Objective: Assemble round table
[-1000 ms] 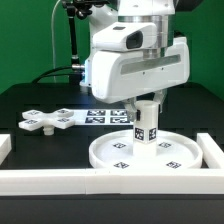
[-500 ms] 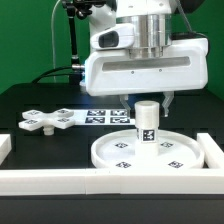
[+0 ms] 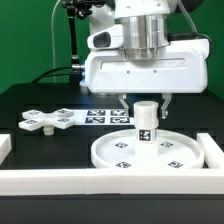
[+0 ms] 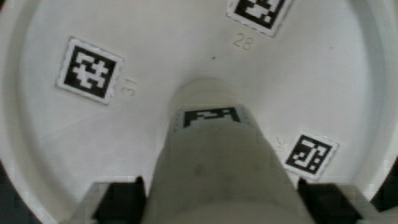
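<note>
- One white arm is hanging over the black table (image 3: 40, 98) in the exterior view, its gripper (image 3: 144, 104) reaching straight down onto the short leg (image 3: 146, 126).
- Both fingers (image 3: 123, 101) are flanking the leg's top end; from this side I cannot tell whether they are touching it.
- The leg is standing upright near the middle of the round disc (image 3: 108, 156), its long axis running vertically and its upper end pointing into the gripper.
- The disc is lying flat, rim up, just behind the front border rail (image 3: 100, 181).
- The cross-shaped base (image 3: 48, 121) is lying flat towards the exterior view's left, well apart from the disc, with the marker board (image 3: 104, 116) sitting just right of the base, behind the disc.
- Looking through the wrist view, the leg (image 4: 221, 150) is running lengthwise away from the camera, its far end meeting the disc (image 4: 160, 40).
- The gripper (image 4: 205, 205) is pinching the leg, with the dark fingers (image 4: 121, 199) pressing against its sides.
- Square tags (image 4: 89, 68) are showing on the disc around the leg.
</note>
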